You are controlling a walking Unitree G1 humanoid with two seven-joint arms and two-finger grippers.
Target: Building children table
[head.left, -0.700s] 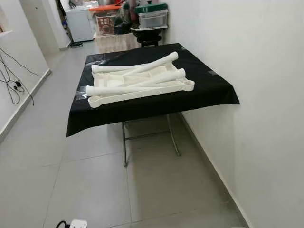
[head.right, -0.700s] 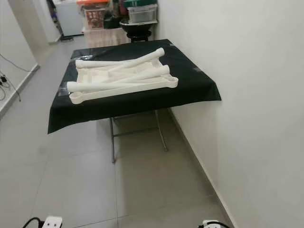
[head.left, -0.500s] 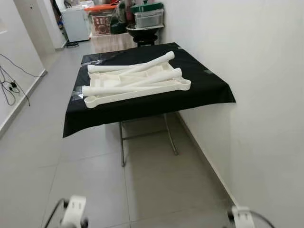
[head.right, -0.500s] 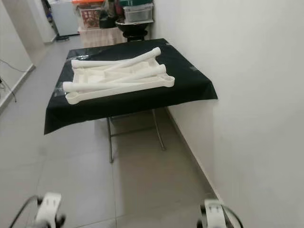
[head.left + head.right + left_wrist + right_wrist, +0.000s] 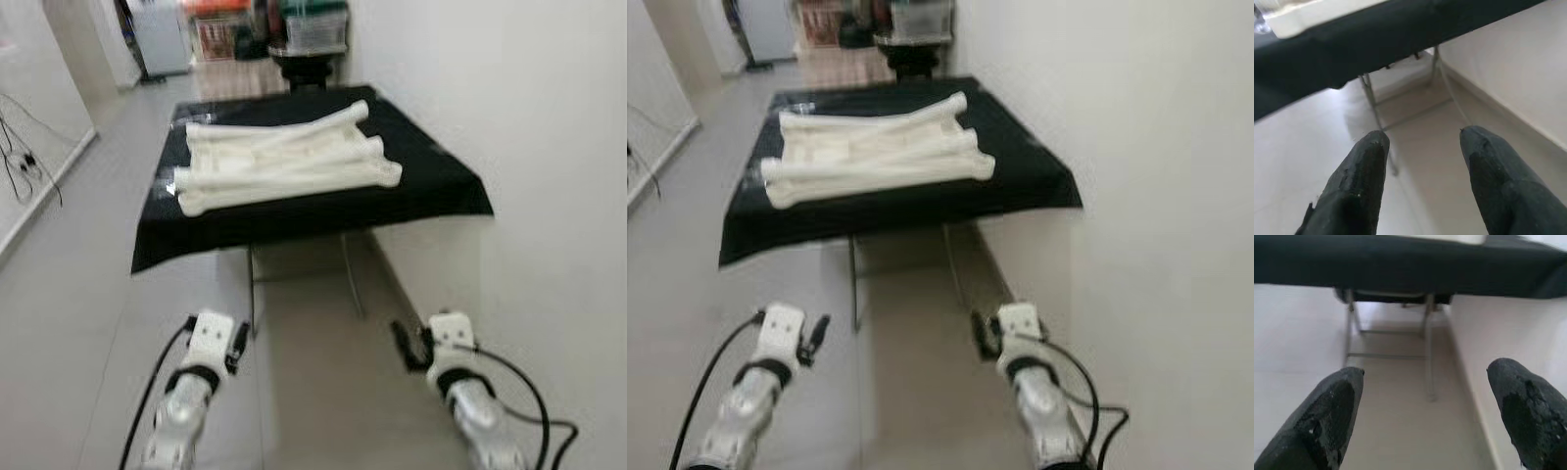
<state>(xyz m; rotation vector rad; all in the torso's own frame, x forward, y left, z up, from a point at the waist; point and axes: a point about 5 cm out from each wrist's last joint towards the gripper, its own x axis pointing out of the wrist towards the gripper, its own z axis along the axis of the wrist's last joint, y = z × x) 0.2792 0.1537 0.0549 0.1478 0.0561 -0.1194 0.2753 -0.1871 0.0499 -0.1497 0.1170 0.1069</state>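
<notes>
Both my arms have risen into view: left gripper [image 5: 1420, 161] and right gripper [image 5: 1425, 406], fingers apart, short of the table's [image 5: 441, 191] near edge. White parts [image 5: 284, 162] lie mid-tabletop.

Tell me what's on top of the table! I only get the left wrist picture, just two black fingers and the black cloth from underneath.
Observer: On the black cloth lie white plastic table parts, piled up: long round legs crossed over a flat piece.
Operator: Is my other arm doing anything?
Observer: The right end effector points toward the metal legs under the cloth, fingers open, holding nothing.
Operator: What's behind the table?
Observer: Some storage boxes at the far end, too blurred to tell more.
</notes>
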